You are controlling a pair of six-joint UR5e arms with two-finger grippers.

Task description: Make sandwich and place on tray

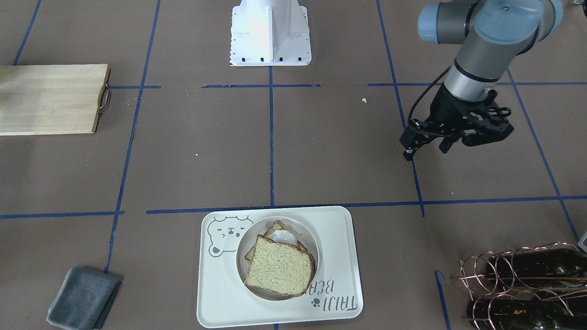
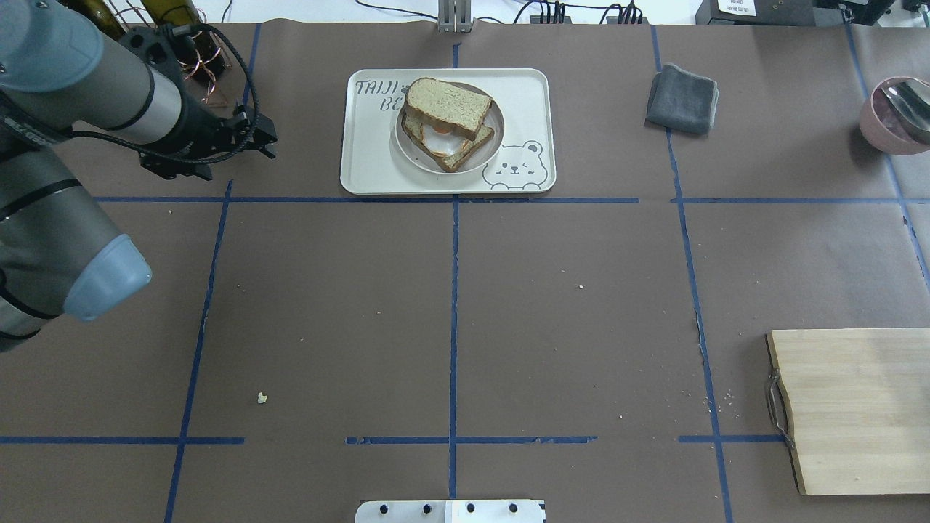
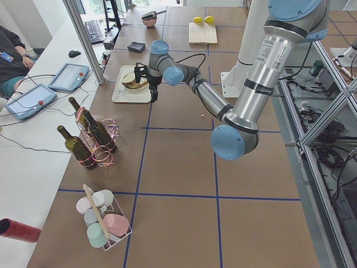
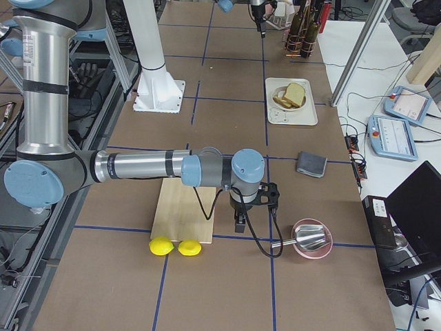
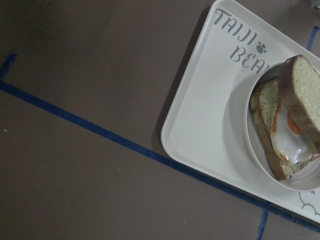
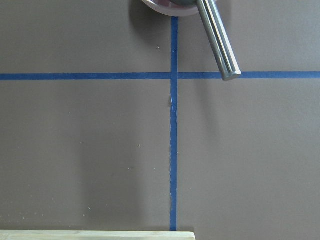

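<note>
We see a brown counter (image 2: 581, 290) crossed by blue tape lines. A wooden board (image 2: 857, 407) lies at its near right edge, under the right arm. The cream tray (image 2: 370, 152) sits at the far middle and carries a round plate (image 1: 252, 233). The sandwich (image 2: 443, 109) rests on that plate: two bread slices with a fried egg between them, the top slice skewed so that the yolk shows. The left end effector (image 1: 425, 153) hangs above the bare counter, to the left of the tray and apart from it, with its fingers spread and nothing between them. The right end effector (image 4: 240, 222) points down just beside the board, and it stands wide open. A grey cloth (image 2: 683, 98) lies right of the tray.
</note>
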